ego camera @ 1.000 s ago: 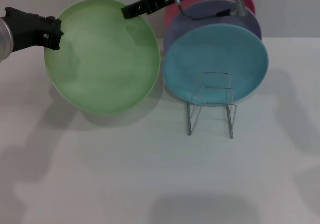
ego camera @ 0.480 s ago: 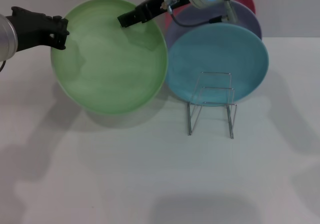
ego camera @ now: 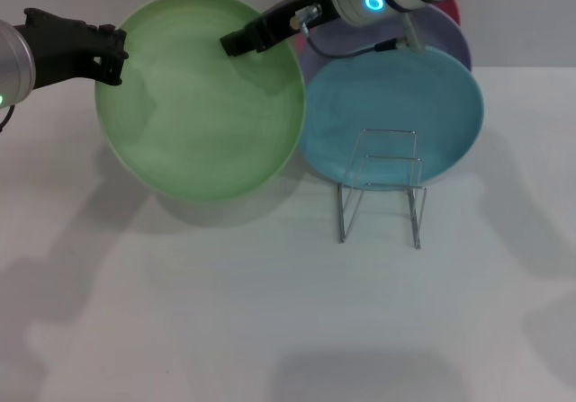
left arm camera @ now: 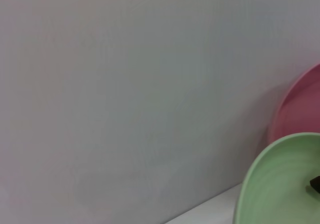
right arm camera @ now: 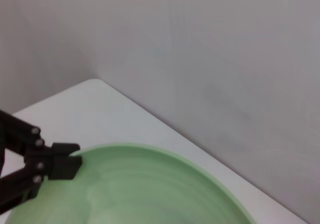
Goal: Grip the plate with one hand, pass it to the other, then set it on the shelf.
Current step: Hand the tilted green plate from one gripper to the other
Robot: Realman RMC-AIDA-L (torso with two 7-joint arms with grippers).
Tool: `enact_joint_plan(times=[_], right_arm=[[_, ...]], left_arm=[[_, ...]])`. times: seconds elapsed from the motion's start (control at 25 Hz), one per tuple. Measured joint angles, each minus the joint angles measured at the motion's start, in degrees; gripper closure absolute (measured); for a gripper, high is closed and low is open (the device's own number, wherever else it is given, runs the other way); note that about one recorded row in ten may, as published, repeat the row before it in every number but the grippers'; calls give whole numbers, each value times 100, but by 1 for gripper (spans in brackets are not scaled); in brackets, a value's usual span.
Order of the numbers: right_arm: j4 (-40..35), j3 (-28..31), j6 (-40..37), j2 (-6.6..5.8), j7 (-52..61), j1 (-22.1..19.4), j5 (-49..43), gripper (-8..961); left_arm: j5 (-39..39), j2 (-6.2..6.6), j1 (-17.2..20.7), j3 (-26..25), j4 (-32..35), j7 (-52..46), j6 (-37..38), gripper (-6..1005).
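Observation:
The light green plate (ego camera: 202,105) is held up off the white table, tilted with its face toward me. My left gripper (ego camera: 112,56) is shut on its left rim; the right wrist view shows this gripper (right arm camera: 70,166) on the edge of the plate (right arm camera: 150,189). My right gripper (ego camera: 236,42), on the arm with the cyan light, lies over the plate's upper right part. The wire shelf (ego camera: 382,191) stands empty on the table to the right of the plate. The left wrist view shows the plate's edge (left arm camera: 280,184).
A turquoise plate (ego camera: 396,105) leans upright just behind the shelf, with a lavender plate (ego camera: 450,42) and a pink one (ego camera: 452,8) behind it. The pink plate also shows in the left wrist view (left arm camera: 300,108). A grey wall stands behind the table.
My left gripper has carried the green plate a little to the right. My right arm has come down and further in, its tip now over the plate's upper right.

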Motion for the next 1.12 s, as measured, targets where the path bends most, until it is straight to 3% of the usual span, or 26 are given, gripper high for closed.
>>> enact_joint_plan(times=[0.84,1.04,1.12], right_arm=[[634,-475,-311,47,17,-300,-572,820],[686,-474,-345,87,3,-380,-576,847],[706,-474,-358,90,1,-396,-576,873]], left_arm=[[34,-9,69,135,34,-1,187,966],[39,-15,109,155,-54,-1,222,820],[41,-15,140,157,-104,-1,252,705]])
